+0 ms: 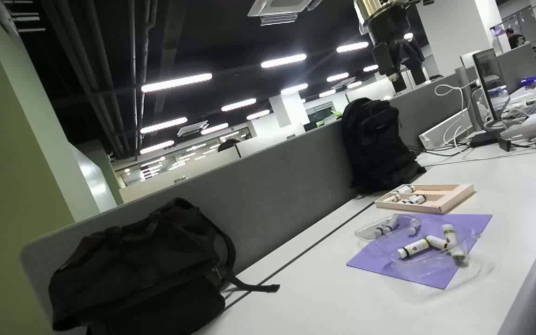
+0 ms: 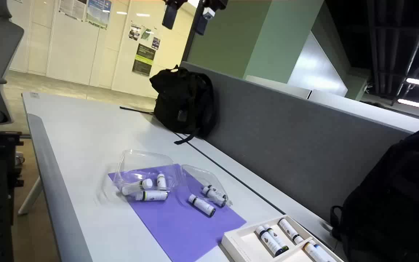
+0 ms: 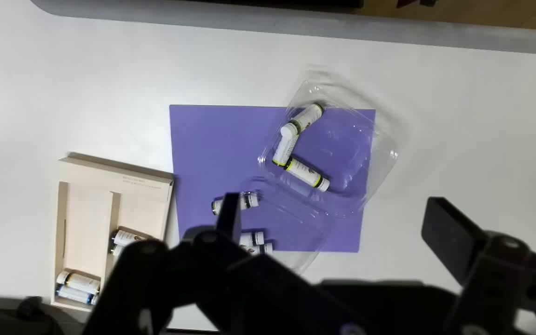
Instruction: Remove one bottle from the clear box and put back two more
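Note:
The clear box rests on the purple mat and overhangs its edge. Three white bottles lie inside: one slanted bottle, a short-looking bottle and a yellow-banded bottle. Beside it is a second clear shell; whether the two are joined I cannot tell. Two bottles lie side by side there, and a single bottle lies at its rim, partly covered by a finger in the wrist view. High above the desk, my gripper is open with nothing between its fingers, also seen in an exterior view.
A light wooden tray with compartments holds several more bottles at the mat's side. Black backpacks stand along the grey partition. A monitor and cables sit at the desk's far end.

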